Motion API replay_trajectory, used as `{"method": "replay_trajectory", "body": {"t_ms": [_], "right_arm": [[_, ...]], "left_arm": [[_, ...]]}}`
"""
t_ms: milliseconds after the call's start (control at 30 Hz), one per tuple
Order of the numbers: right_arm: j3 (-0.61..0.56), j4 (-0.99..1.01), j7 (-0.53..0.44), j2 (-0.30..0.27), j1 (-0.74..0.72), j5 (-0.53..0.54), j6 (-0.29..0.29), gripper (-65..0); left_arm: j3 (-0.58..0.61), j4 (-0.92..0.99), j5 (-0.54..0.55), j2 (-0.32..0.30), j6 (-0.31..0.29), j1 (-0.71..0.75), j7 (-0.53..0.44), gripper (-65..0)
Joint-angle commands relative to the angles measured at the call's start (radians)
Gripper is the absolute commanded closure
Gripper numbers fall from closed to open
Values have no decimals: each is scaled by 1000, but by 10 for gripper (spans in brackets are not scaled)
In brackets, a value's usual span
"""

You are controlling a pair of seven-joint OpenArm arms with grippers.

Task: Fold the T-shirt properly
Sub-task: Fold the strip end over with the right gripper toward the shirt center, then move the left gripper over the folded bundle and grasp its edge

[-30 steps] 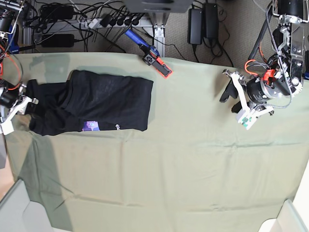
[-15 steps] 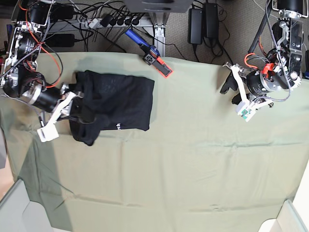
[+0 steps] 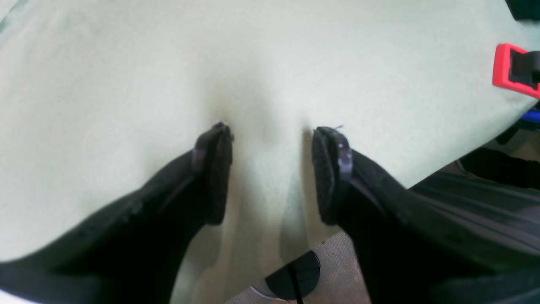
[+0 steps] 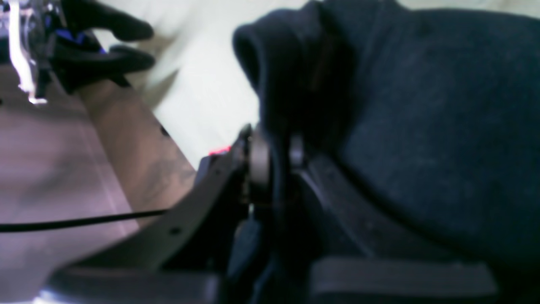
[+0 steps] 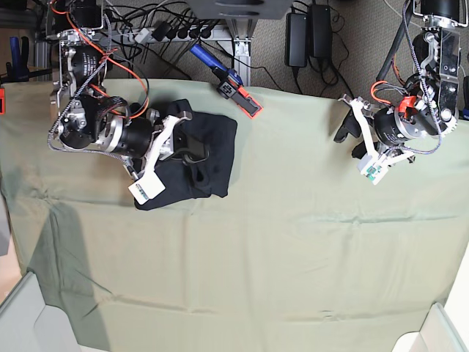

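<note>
The black T-shirt (image 5: 209, 150) lies bunched at the back left of the pale green cloth (image 5: 278, 242), its left part lifted and doubled over the rest. My right gripper (image 5: 189, 147) is shut on a fold of that black fabric. The right wrist view shows the same grip close up: the right gripper (image 4: 274, 156) pinches a thick roll of T-shirt (image 4: 422, 126). At the back right my left gripper (image 5: 348, 136) hovers open over bare cloth, far from the shirt. In the left wrist view, nothing sits between the left gripper's (image 3: 272, 169) spread fingers.
A blue-handled clamp with a red head (image 5: 236, 89) lies at the cloth's back edge, just right of the shirt; its red head (image 3: 512, 69) shows in the left wrist view. Cables and power bricks (image 5: 308, 33) sit behind the table. White bins (image 5: 440, 330) stand at the front corners.
My right arm has swept from the far left toward the right, carrying the shirt's left end up and over the rest. The shirt is now much shorter. The left arm has barely moved.
</note>
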State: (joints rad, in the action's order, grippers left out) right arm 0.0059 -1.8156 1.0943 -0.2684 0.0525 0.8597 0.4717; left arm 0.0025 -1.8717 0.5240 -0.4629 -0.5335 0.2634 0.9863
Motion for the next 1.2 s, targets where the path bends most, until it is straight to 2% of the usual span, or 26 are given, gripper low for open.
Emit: {"method": "replay_trajectory", "body": {"t_ms": [0,67,100,133,167,400,533,567,633,700,733,900,1033,1100,1167], "right_arm": [[-9,-17,-30,-5,-13,7,79,-28],[-21,-17,-43,0,-13,-16,79,-225],[-21,-17,-45,3,-13,-15,79,-302],[-21,-17,-51,4,-13,-14,79,-355],[-21,-17,-57,5,-13,-14,79,-379],[-21,-17,-100,5,-25,23,79,-380],[-15,-18,-100,6,-109,12,78,-380],[-9,-18,-100,5,-137,11,78,-380],[8,-18,-100,6,-198,10,79,-380],[29,-17,-103,5,-258,-18,79,-379],[39,-17,-103,5,-282,-36,78,-379],[52,-1,-105,5,-324,-48,78,-379],[52,23,-183,5,-325,-194,78,-376],[52,42,-231,5,-332,-272,77,-316],[52,64,-239,5,-347,-327,77,-178]], "left_arm": [[-7,-11,8,-11,10,-8,-21,-309],[-7,-11,8,-11,10,-8,-21,-309],[-6,-11,10,-11,10,-8,-21,-309],[-7,-11,11,-11,10,-8,-21,-309],[-7,-11,11,-11,10,-8,-21,-309],[-7,-11,10,-11,10,-9,-35,-309],[-7,-11,10,-11,10,-11,-48,-309],[-7,-11,10,-14,10,-14,-48,-301],[-7,-13,10,-23,10,-18,-48,-237],[-7,-32,11,-35,3,-20,-47,-178],[-7,-48,16,-39,-10,-19,-47,-169],[-7,-101,19,-39,-16,-20,-48,-163],[-6,-105,55,-39,-32,-19,-47,-157],[-6,-134,115,-39,-96,-19,-44,-102],[-6,-188,166,-38,-119,-19,-36,-47]]}}
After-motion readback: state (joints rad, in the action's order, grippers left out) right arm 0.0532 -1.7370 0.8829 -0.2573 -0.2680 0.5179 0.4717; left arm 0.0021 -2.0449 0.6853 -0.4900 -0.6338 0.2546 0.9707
